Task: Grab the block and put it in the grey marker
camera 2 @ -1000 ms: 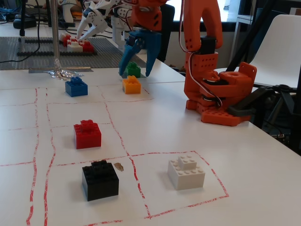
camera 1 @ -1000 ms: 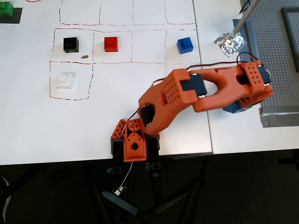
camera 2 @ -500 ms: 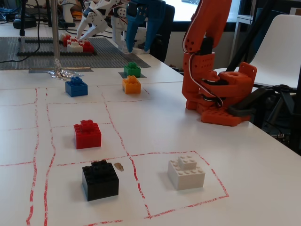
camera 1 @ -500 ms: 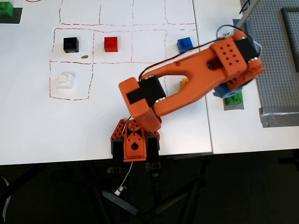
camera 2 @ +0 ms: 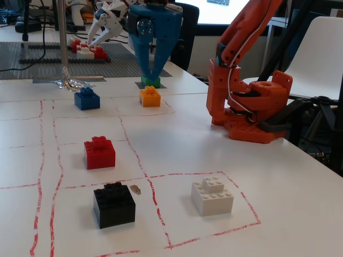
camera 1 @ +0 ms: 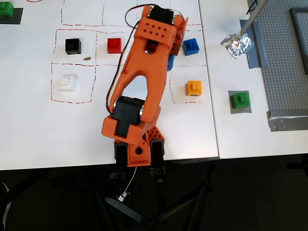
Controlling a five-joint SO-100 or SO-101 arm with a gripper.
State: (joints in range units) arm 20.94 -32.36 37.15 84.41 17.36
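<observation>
The green block [camera 1: 240, 100] sits on the grey marker [camera 1: 233, 109] at the right of the overhead view, past the white sheet's edge. In the fixed view the block [camera 2: 144, 82] shows partly behind the blue gripper [camera 2: 152, 75]. The gripper hangs point-down above the table with its fingers together and nothing between them. It is nearer the camera than the block and not touching it. In the overhead view the orange arm [camera 1: 144, 72] reaches over the red-lined grid and hides most of the gripper.
An orange block [camera 1: 194, 88], blue block [camera 1: 191, 46], red block [camera 1: 114, 45], black block [camera 1: 73, 45] and white block [camera 1: 66, 83] lie in the grid. Crumpled foil [camera 1: 237, 45] and a grey baseplate [camera 1: 284, 57] sit at right. Another green block [camera 1: 6, 9] is top left.
The arm swung away from the green block toward the grid's middle. The gripper, open before, is now shut and empty. The green block stayed on the grey marker.
</observation>
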